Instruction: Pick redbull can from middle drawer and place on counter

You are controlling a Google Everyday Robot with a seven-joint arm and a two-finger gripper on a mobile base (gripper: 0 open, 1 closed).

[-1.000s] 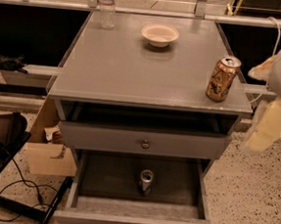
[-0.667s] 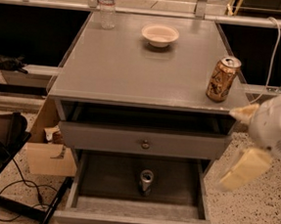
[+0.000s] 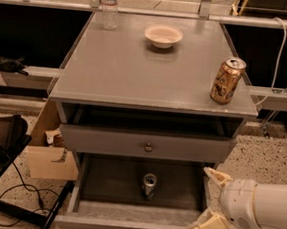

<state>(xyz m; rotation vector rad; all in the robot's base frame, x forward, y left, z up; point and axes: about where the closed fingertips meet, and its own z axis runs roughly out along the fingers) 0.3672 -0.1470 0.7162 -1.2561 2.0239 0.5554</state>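
Observation:
The redbull can (image 3: 149, 184) stands upright on the dark floor of the open middle drawer (image 3: 93, 185), near its centre. My gripper (image 3: 207, 205) comes in from the lower right, at the drawer's right front corner, to the right of the can and apart from it. Its two cream fingers (image 3: 217, 177) are spread wide with nothing between them. The grey counter (image 3: 137, 68) is the cabinet's top, above the partly open top drawer (image 3: 148, 144).
A gold-orange can (image 3: 227, 80) stands at the counter's right front edge. A cream bowl (image 3: 163, 36) and a clear water bottle (image 3: 109, 5) stand at the back. A cardboard box (image 3: 49, 153) and cables lie on the floor to the left.
My gripper has dropped from beside the counter's right edge, down and leftward, to the right front corner of the middle drawer. The cans have not moved.

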